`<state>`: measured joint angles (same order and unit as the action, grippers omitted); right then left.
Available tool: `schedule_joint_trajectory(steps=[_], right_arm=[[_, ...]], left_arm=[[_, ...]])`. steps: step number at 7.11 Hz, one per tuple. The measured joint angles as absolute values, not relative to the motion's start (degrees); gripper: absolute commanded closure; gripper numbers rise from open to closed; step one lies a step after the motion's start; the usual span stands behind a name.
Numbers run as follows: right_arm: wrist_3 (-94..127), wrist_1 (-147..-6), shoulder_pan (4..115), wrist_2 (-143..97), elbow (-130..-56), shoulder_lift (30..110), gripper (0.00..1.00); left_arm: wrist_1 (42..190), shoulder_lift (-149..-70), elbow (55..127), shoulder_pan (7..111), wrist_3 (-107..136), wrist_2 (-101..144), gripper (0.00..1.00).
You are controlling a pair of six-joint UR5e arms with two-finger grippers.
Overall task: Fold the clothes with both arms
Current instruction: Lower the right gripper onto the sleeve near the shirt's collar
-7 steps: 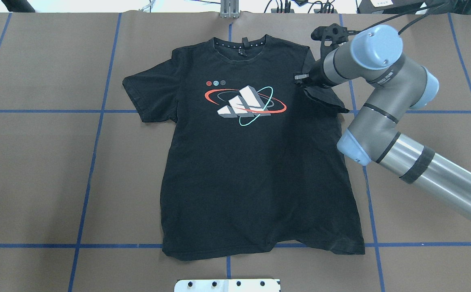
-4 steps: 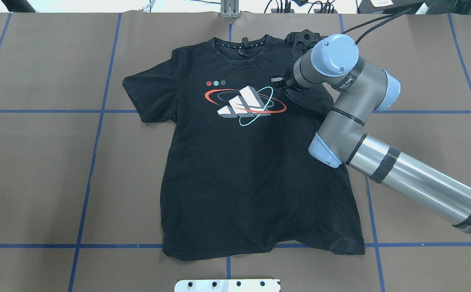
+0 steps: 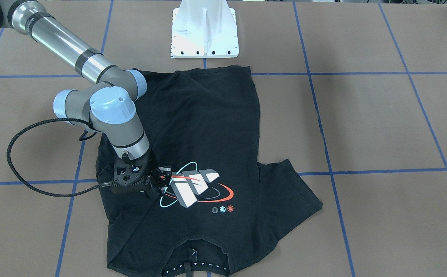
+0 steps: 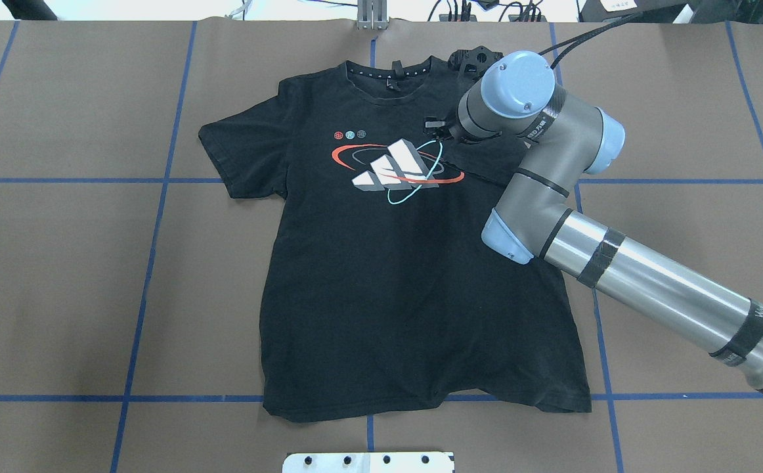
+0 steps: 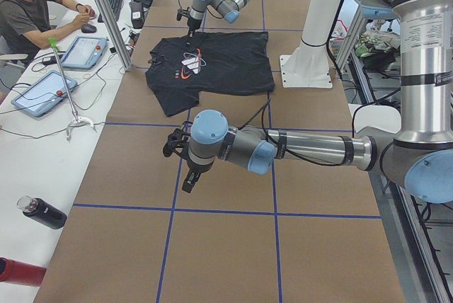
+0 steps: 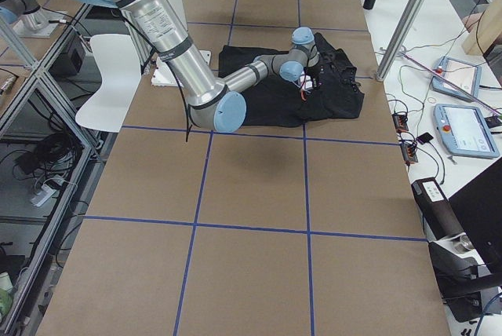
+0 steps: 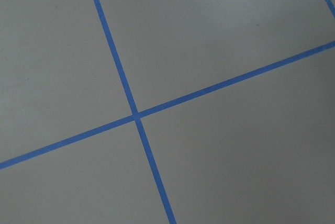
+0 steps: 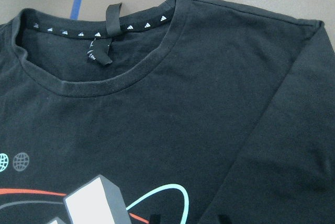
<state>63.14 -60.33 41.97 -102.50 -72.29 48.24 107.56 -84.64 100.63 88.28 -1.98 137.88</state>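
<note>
Brown paper tabletop (image 4: 60, 263), limp black T-shirt (image 4: 388, 295)

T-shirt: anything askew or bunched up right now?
The T-shirt lies mostly flat. Only the sleeve on the robot's right is doubled inward over the chest, at the right gripper, which fits a fold under way. The bottom hem ripples slightly on that side. No damage shows.

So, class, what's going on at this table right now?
A robot is folding a black T-shirt laid flat on the table. Its right gripper is letting go of one sleeve, drawn in over the chest beside the print. The other sleeve lies spread out. The left arm hangs over the table, away from the shirt.
</note>
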Motion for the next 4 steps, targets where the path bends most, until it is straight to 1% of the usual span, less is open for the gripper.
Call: schedule_joint_trajectory(steps=[1, 2, 4], right_arm=[[63.1, -60.6, 42.0, -102.6, -72.9, 48.7, 0.0], [63.1, -60.8, 42.1, -103.0, -75.1, 50.4, 0.0], [63.0, -61.2, 42.4, -106.4, -83.3, 57.2, 0.0]], left_arm=[[107.8, -87.3, 100.2, 86.7, 1.4, 137.9, 0.0], [109.3, -90.9, 99.2, 84.3, 6.2, 137.9, 0.0], [117.6, -98.3, 93.6, 78.1, 18.8, 137.6, 0.01]])
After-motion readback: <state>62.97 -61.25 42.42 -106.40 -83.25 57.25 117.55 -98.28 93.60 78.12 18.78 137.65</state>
